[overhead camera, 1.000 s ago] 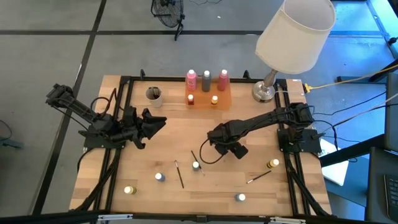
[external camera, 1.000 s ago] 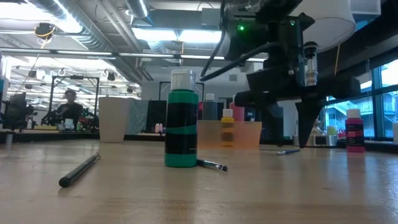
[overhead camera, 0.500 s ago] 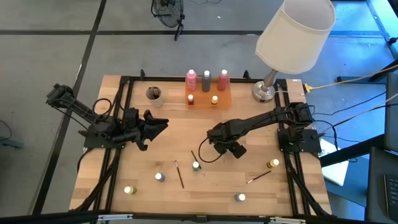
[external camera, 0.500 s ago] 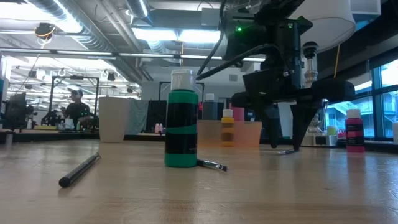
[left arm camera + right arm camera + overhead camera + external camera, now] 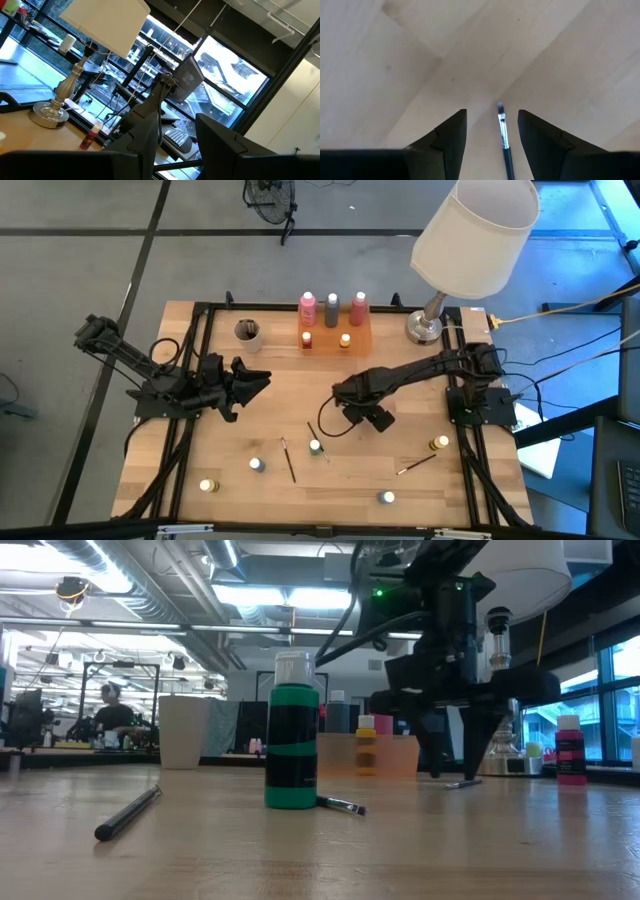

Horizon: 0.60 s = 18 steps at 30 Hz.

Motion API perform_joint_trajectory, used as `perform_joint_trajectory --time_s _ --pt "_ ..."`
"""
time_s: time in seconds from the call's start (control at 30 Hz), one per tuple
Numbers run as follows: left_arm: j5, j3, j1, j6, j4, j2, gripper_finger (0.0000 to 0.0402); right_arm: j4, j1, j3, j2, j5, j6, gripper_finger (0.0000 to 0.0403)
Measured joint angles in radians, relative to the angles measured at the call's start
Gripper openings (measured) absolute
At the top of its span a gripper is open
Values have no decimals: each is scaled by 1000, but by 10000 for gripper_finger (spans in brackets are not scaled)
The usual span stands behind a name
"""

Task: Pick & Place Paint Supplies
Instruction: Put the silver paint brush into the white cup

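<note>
Three bottles (image 5: 332, 308) are seen on the tray (image 5: 360, 338), pots and brushes left scattered; a brush (image 5: 503, 134) is straddled, ungripped, by the open right gripper (image 5: 490, 135).

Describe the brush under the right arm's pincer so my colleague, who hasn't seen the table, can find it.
Start at the white-shaded lamp at the wooden table's far right corner and follow the dark right arm to its open right pincer. Below it lies a thin dark paintbrush, seen between the fingers. It sits on bare wood, apart from the other brushes.
</note>
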Motion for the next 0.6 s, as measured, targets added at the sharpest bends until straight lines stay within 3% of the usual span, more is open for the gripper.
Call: perform_joint_trajectory --time_s 0.6 --pt "-5 0 0 1 0 0 127 46 -19 -39 9 -18 -26 179"
